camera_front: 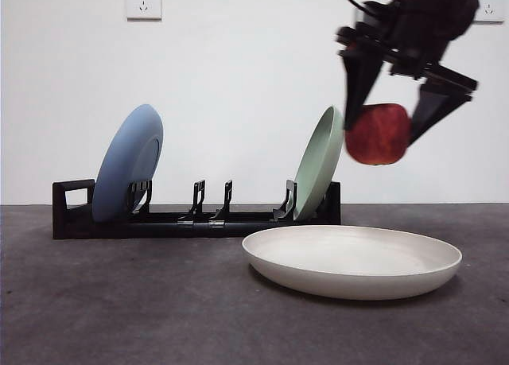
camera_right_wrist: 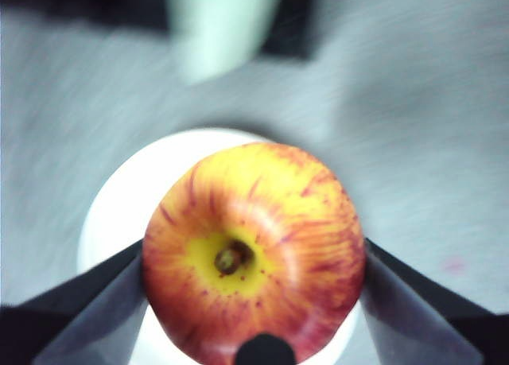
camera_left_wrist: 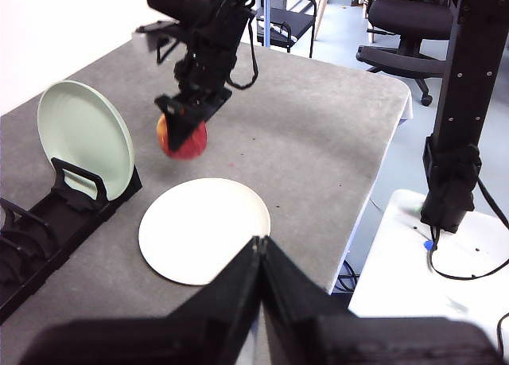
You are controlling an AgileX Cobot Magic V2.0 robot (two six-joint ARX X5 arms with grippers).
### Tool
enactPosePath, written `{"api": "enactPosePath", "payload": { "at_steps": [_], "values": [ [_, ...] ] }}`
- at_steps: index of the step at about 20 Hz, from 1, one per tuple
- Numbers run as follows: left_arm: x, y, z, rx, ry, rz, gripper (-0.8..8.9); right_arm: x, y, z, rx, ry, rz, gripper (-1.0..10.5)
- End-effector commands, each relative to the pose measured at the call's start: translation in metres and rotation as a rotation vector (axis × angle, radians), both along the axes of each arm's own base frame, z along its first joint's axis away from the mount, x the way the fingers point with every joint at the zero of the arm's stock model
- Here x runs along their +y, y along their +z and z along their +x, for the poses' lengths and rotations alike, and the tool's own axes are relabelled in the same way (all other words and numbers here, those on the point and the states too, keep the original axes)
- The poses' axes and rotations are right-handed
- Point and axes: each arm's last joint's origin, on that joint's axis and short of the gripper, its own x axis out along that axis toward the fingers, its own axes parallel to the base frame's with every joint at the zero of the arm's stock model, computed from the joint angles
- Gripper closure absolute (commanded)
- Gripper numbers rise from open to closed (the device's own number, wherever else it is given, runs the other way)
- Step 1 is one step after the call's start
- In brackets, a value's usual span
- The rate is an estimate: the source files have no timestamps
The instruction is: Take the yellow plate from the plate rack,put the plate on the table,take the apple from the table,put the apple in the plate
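Note:
The yellow plate (camera_front: 352, 262) lies flat on the table (camera_front: 119, 301), in front of the right end of the plate rack (camera_front: 199, 219). High above its far right part hangs the red apple (camera_front: 378, 133), with my right gripper (camera_front: 384, 114) shut on it. In the right wrist view the apple (camera_right_wrist: 253, 250) fills the space between the jaws, with the plate (camera_right_wrist: 119, 214) below it. The left wrist view shows the apple (camera_left_wrist: 182, 137) over the far edge of the plate (camera_left_wrist: 204, 230). My left gripper (camera_left_wrist: 261, 244) is shut and empty, held back near the table's edge.
A light blue plate (camera_front: 127, 163) stands at the rack's left end and a pale green plate (camera_front: 319, 163) at its right end, close behind the apple. Beyond the table's edge are a white stand (camera_left_wrist: 429, 254) and office chairs (camera_left_wrist: 398, 23).

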Motion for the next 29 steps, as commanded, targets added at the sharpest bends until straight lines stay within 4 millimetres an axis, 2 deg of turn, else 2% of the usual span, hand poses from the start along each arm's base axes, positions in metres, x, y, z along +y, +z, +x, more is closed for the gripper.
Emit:
{"api": "enactPosePath", "payload": {
  "at_steps": [1,5,7,11,15,21,29],
  "values": [
    [0.000,0.000,0.000,-0.014,-0.007,0.002,8.22,0.015,-0.001,-0.011,0.019,0.077,-0.017,9.6],
    [0.000,-0.001,0.000,-0.010,-0.006,0.011,8.22,0.040,-0.008,-0.025,0.041,0.158,-0.049,9.6],
    [0.000,-0.001,0.000,-0.009,-0.006,0.014,8.22,0.047,-0.021,-0.030,0.042,0.179,-0.048,9.6],
    [0.002,-0.006,-0.001,0.016,0.008,0.060,8.22,0.048,-0.056,-0.034,0.047,0.163,-0.038,9.6],
    [0.003,-0.007,-0.001,0.024,0.009,0.067,8.22,0.047,-0.081,-0.036,0.023,0.140,-0.023,9.6],
    [0.003,-0.007,-0.001,0.031,0.013,0.064,8.22,0.045,-0.096,-0.039,0.012,0.118,-0.024,9.6],
    [0.004,-0.009,-0.001,0.045,0.015,0.083,8.22,0.044,-0.103,-0.040,-0.007,0.106,-0.045,9.4]
  ]
}}
